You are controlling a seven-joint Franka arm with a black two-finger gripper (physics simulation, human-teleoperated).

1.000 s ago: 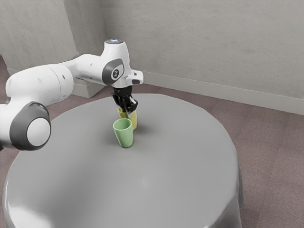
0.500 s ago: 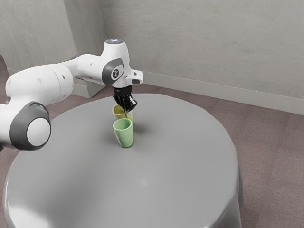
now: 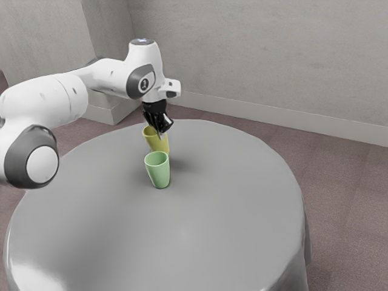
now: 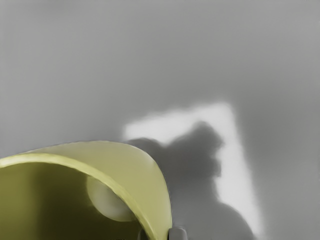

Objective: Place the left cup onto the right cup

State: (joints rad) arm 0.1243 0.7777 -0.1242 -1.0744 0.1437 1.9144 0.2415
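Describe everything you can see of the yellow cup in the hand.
The plain yellow tapered cup, plastic-looking and handleless, looks empty; the wrist view shows its pale round base inside. It hangs tilted above the grey round table, just behind the light green tapered cup. The black two-finger hand pinches its rim wall.

A round grey table (image 3: 230,212) with a draped cover fills the near ground, its top bearing a pale light patch (image 4: 227,145). Brownish carpet floor (image 3: 345,194) lies right and beyond, meeting the far grey wall (image 3: 273,48) along a pale baseboard (image 3: 285,115)
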